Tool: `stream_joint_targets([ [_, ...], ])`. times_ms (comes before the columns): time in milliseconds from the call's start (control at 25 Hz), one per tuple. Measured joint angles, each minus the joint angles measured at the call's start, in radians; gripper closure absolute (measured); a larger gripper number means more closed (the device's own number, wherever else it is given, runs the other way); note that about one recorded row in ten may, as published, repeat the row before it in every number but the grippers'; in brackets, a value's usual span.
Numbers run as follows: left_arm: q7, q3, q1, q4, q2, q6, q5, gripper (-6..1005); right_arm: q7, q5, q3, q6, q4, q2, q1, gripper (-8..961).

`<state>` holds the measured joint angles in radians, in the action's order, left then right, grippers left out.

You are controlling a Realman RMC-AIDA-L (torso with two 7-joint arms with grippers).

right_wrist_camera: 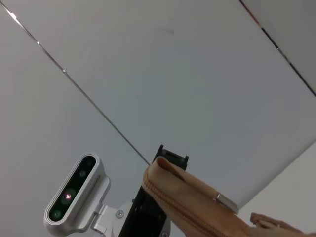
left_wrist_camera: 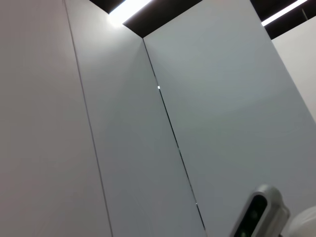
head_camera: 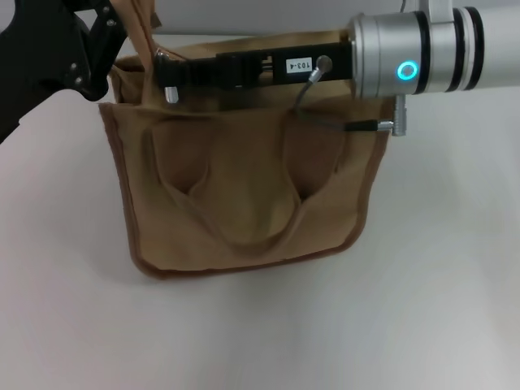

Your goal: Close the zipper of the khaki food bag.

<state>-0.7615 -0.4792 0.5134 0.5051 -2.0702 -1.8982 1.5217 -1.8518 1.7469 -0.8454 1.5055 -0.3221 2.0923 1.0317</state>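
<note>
2 arms over a smooth white table (head_camera: pixel 439 325), pale panelled walls (left_wrist_camera: pixel 222 98) behind. Soft boxy khaki food bag (head_camera: pixel 244 203) sits centre. Left gripper (head_camera: pixel 122 41) pinches its fabric; right gripper (head_camera: pixel 171 77) at the zipper (right_wrist_camera: pixel 187 210), grip unclear.

Khaki food bag (head_camera: pixel 244 195): stands on the table (head_camera: pixel 439 309), middle of the head view, pocketed front face toward the camera.
Handle loop (head_camera: pixel 244 236): hangs down over the bag's front, between the two pockets.
Right gripper (head_camera: pixel 166 77): reaches in from the right, lying across the bag's top edge, its tip at the bag's left top corner.
Left gripper (head_camera: pixel 101 36): upper left, at the bag's left top corner, beside a raised strap (head_camera: pixel 138 24).
Zipper (right_wrist_camera: pixel 197 210): runs along the bag's top edge; pull tab (right_wrist_camera: pixel 226 201) sits on it.
Left wrist camera unit (right_wrist_camera: pixel 74 195): beyond the bag in the right wrist view.
</note>
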Motion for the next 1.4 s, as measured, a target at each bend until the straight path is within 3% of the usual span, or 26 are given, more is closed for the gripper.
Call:
stream_joint_targets([
  [520,0.009,0.007,-0.013,-0.014,0.001,0.009,-0.020,980,0.109,-0.024,-0.001,0.038,-0.014,0.000,-0.039,946],
  [840,0.008,0.007,-0.027,-0.014,0.002,0.015,-0.027,980,0.354,-0.104,-0.003,0.084,-0.008,0.000,-0.094,947],
  [1400,0.001,0.010,-0.042,-0.014,0.005,0.037,-0.051,979,0.449,-0.126,-0.003,0.093,-0.014,0.000,-0.136,948],
])
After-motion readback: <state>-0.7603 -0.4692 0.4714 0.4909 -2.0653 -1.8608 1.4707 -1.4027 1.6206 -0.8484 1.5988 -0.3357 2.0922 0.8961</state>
